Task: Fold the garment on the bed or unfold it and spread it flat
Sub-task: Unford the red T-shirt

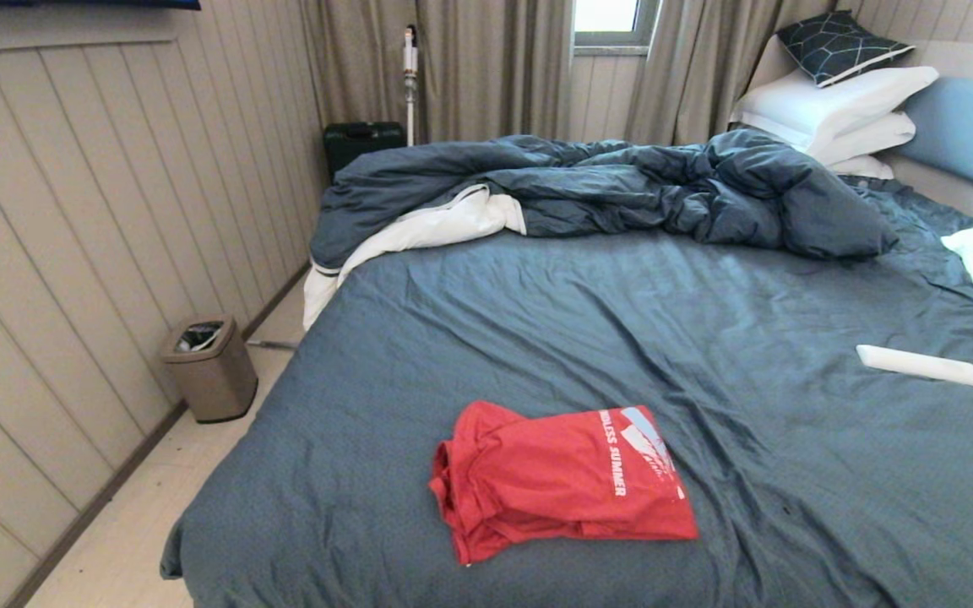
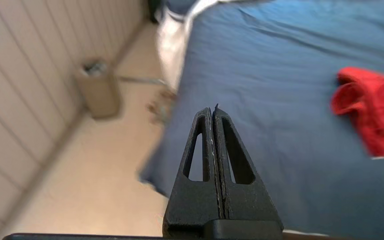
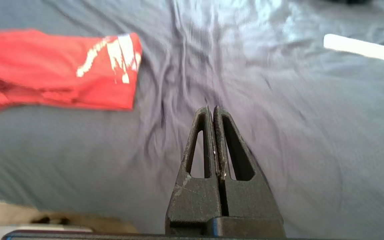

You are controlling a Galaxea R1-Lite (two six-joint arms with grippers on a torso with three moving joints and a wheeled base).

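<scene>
You see the bed (image 1: 537, 321), wide, with a slate-blue sheet. The dark blue duvet (image 1: 622, 190) is bunched at the far side, so you can't see the sheet under it. The red T-shirt (image 1: 562, 481) lies folded near the close edge, white letters showing, some cut off by the fold. Bare sheet lies all around it. The left gripper (image 2: 213, 111) and right gripper (image 3: 212, 111) are both pressed closed, holding nothing, above the sheet.
</scene>
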